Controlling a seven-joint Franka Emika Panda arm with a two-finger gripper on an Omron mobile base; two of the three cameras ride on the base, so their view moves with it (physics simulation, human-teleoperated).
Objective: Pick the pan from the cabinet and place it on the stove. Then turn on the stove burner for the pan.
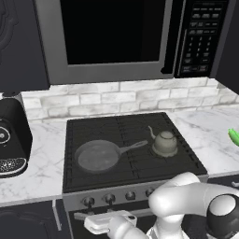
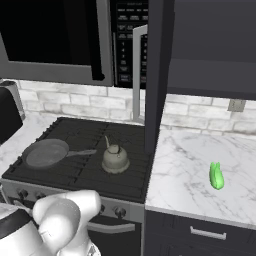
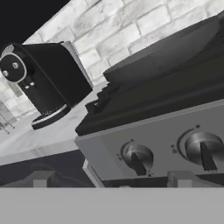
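The pan (image 1: 97, 156) lies on the stove (image 1: 135, 170) — handle pointing right toward the kettle (image 1: 164, 142) — hand (image 3: 111, 181) wide open, empty.

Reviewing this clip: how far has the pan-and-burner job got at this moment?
Done: the pan already sits on the stove, on the front-left grate beside the kettle. In hand: the open gripper is low in front of the stove's panel, with the leftmost knobs close ahead in the hand view, none touched yet. Left: turning the knob for the pan's burner; no flame shows.

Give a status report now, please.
Pincer open, empty, facing stove knobs. Pan on stove, front-left grate. Kettle beside it, apart.
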